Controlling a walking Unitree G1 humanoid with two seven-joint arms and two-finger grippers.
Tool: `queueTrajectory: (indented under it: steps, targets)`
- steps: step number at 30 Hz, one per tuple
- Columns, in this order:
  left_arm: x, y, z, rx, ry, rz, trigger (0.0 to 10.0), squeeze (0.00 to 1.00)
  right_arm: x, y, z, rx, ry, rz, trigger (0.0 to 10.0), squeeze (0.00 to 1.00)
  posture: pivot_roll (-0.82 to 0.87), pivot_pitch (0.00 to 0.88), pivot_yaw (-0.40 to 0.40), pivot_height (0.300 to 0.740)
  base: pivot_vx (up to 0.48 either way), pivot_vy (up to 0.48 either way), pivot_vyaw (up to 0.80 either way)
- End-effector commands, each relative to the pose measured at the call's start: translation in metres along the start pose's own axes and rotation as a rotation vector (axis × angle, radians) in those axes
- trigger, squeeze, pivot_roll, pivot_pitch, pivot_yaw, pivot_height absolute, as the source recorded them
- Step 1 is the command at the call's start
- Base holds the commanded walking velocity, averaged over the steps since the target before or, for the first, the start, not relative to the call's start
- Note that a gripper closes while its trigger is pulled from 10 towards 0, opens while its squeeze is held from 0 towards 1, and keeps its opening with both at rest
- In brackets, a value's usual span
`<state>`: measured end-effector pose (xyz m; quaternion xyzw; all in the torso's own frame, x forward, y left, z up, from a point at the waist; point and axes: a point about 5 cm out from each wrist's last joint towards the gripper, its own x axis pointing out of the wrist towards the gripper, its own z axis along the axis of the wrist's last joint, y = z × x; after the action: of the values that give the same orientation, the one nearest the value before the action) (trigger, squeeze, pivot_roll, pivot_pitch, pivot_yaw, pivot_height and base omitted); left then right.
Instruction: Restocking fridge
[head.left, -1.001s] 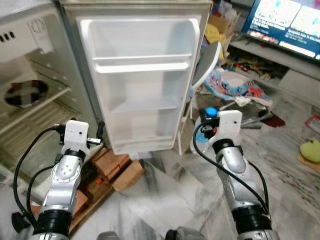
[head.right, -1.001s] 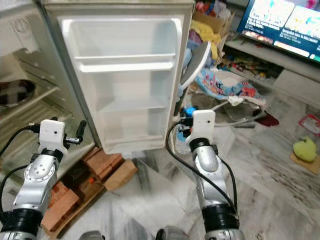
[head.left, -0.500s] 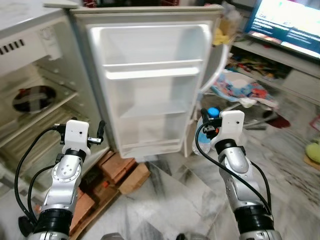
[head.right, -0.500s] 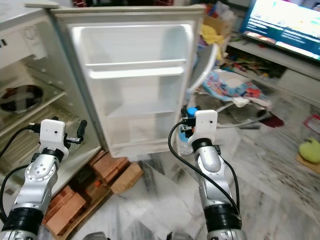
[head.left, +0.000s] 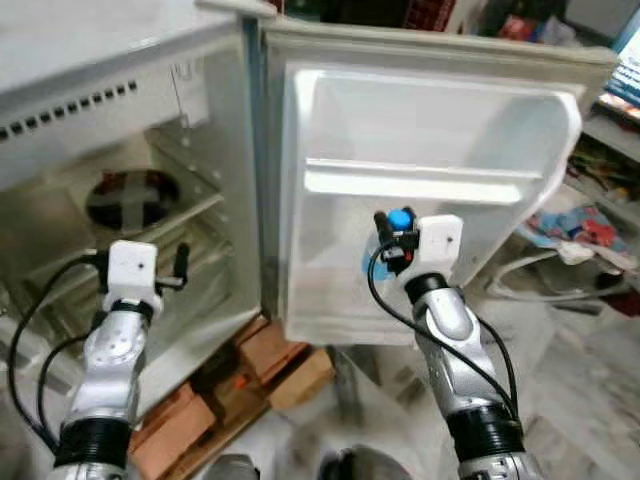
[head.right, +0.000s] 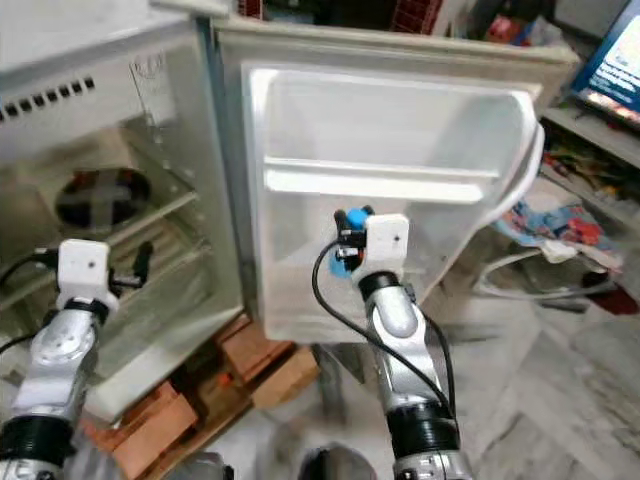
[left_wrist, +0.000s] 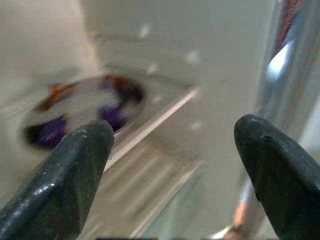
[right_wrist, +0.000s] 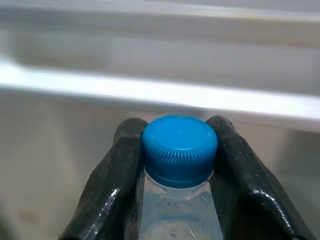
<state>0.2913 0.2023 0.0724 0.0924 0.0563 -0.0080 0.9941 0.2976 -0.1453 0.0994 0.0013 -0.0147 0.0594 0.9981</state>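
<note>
Right jaws clamped on blue-capped bottle, left jaws wide apart, no legible writing

– What's where?
– I see the fridge cabinet left, a plate on its shelf, and its open door right. My right gripper holds a bottle before the door rack. Bricks sit under.

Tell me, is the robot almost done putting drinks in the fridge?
Not yet. The fridge door already stands open. The right claw grips a water bottle by its blue cap, in front of the bare door shelf. Placing it remains. The left claw is open, holding nothing.
</note>
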Motion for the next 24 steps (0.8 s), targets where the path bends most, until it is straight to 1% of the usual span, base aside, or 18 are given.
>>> queueTrajectory:
  steps: [1,3,4,7,10,12,13,24]
  targets:
    - [-0.006,0.011,-0.009,0.001,0.054,0.036,10.0,0.00,0.004,0.001,0.009,-0.001,-0.039,-0.003,10.0,0.00,0.05,0.030,-0.078,0.740,0.000,0.000,0.00]
    - [-0.012,0.014,-0.011,0.006,0.041,0.010,10.0,0.00,0.004,-0.001,0.010,-0.009,-0.040,-0.015,10.0,0.00,0.05,0.031,-0.079,0.740,0.000,0.000,0.00]
    - [-0.016,0.017,-0.013,0.017,0.050,0.014,10.0,0.00,0.004,-0.002,0.010,-0.012,-0.039,-0.022,10.0,0.00,0.05,0.033,-0.080,0.740,0.000,0.000,0.00]
    - [-0.018,0.021,-0.015,0.023,0.066,0.024,10.0,0.00,0.004,-0.003,0.010,-0.015,-0.038,-0.027,10.0,0.00,0.05,0.034,-0.081,0.740,0.000,0.000,0.00]
    - [-0.023,0.027,-0.010,-0.010,0.041,0.014,10.0,0.00,0.004,-0.004,0.009,-0.023,-0.033,-0.037,10.0,0.00,0.06,0.035,-0.085,0.740,0.000,0.000,0.00]
    - [-0.024,0.028,-0.008,-0.030,0.030,0.012,10.0,0.00,0.004,-0.004,0.008,-0.024,-0.032,-0.037,10.0,0.00,0.06,0.035,-0.085,0.740,0.000,0.000,0.00]
    - [-0.024,0.028,-0.005,-0.028,0.019,0.017,10.0,0.00,0.005,-0.004,0.009,-0.024,-0.032,-0.038,10.0,0.00,0.06,0.035,-0.087,0.740,0.000,-0.416,0.00]
    - [-0.023,0.021,-0.005,-0.032,0.022,-0.001,10.0,0.00,0.006,-0.005,0.008,-0.025,-0.029,-0.046,10.0,0.00,0.05,0.036,-0.087,0.740,0.000,-0.443,0.00]
